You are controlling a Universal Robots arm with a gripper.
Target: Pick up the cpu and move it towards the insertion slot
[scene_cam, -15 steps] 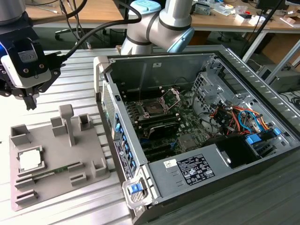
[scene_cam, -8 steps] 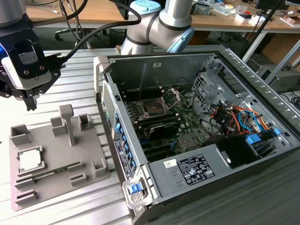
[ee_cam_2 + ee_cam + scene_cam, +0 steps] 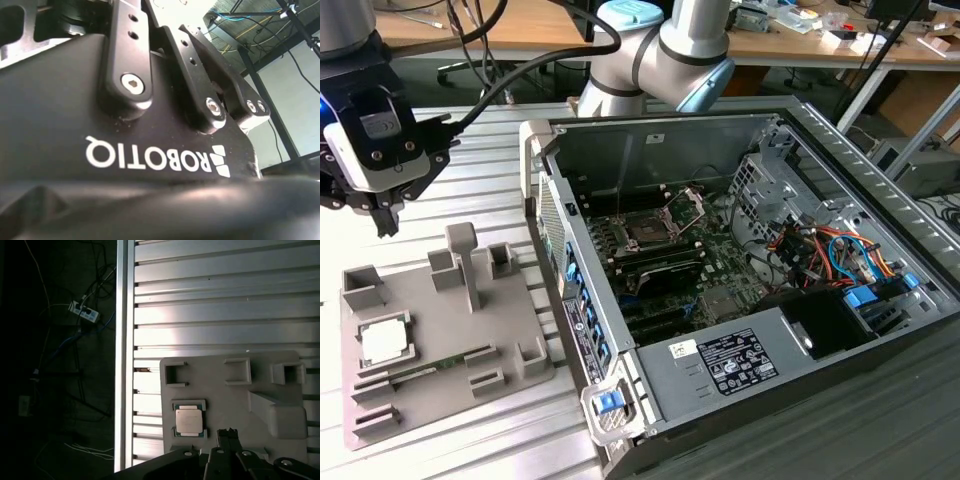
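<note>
Up over the ribbed table by the grey tray, gripper hangs w/ jaws shut & empty, so approach step, pickup not begun: chip sits in its tray pocket, well apart from the socket inside the PC case; grab prob. needs jaws squared to chip edges.

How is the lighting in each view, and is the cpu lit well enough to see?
First wrist view: glare on the table slats, floor beside nearly black, cpu on the grey tray clearly lit. Exterior view: even light, computer case interior dimmer. Second wrist view: bright wall, blurred dark foreground.
</note>
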